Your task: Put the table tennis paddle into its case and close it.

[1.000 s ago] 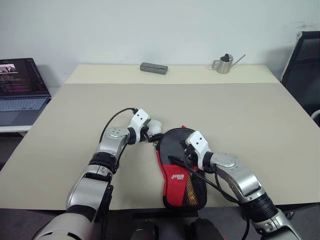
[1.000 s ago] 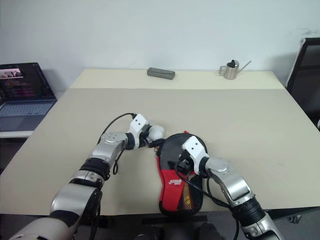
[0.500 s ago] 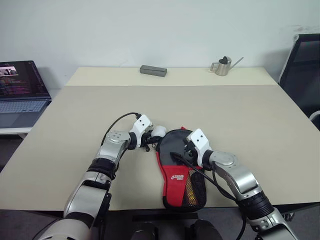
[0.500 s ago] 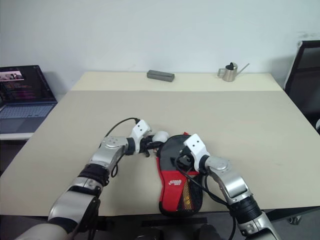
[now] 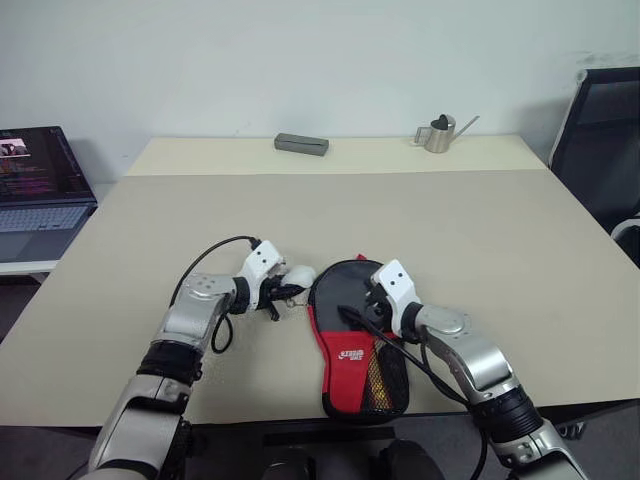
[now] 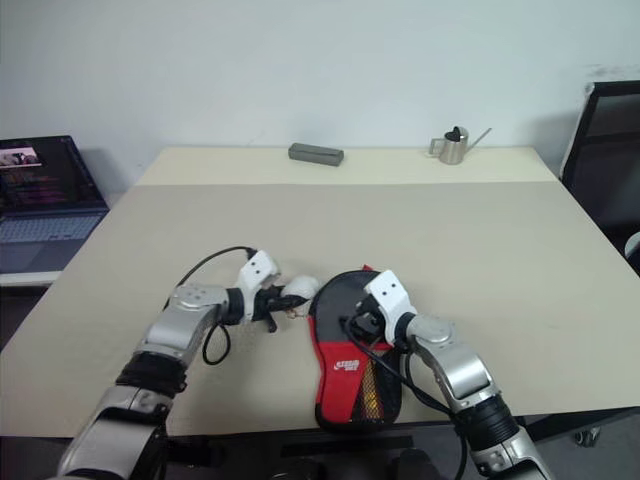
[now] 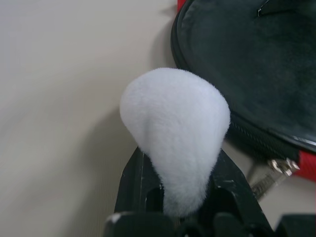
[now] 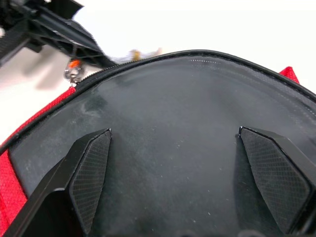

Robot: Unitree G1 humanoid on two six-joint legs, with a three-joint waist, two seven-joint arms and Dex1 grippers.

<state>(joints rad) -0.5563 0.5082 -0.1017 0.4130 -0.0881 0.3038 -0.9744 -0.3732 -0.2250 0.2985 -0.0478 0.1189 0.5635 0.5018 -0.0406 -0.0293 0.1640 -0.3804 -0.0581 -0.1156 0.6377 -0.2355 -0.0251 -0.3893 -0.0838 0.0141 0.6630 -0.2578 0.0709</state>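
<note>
Left gripper (image 5: 283,296), centre-left, pinches a white fluffy pompom (image 7: 175,138) beside the case (image 5: 355,335). Right gripper (image 8: 190,168), fingers spread wide, rests over the case's black top at lower centre.

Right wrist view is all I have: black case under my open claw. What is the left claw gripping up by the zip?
Observer: The left claw is shut on a white fluffy pom-pom, just off the rounded edge of the case.
Operator: Which way does the case lie?
Observer: Its rounded end points away from the robot, and its red mesh end sits at the near edge of the table.
Operator: Anything else on the table?
Observer: A grey box and a small metal watering can stand at the far edge, well apart from both arms.
</note>
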